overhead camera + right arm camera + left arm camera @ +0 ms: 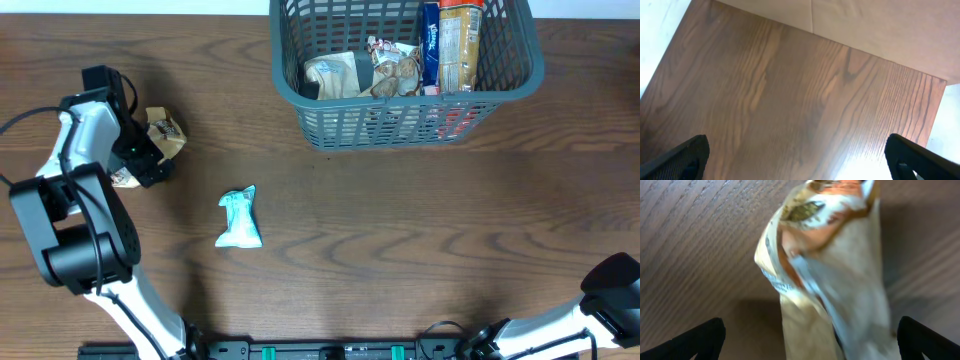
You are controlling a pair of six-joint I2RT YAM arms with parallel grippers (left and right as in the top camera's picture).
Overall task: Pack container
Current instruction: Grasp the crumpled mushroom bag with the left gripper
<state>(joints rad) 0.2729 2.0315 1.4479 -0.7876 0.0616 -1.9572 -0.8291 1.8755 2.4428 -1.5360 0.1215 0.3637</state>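
The container point(400, 126), a dark grey slotted basket, stands at the back of the table and holds several snack packets point(390, 68). A tan and orange snack packet point(167, 131) lies at the far left. My left gripper point(143, 158) is down over it. In the left wrist view the packet point(830, 280) lies blurred between the two wide-apart fingers point(810, 340), so the gripper is open around it. A teal packet point(240, 219) lies on the table in front. My right gripper point(797, 157) is open and empty over bare wood.
The right arm point(612, 290) is at the front right corner. The right wrist view shows the table's far edge point(875, 55) with pale floor beyond it.
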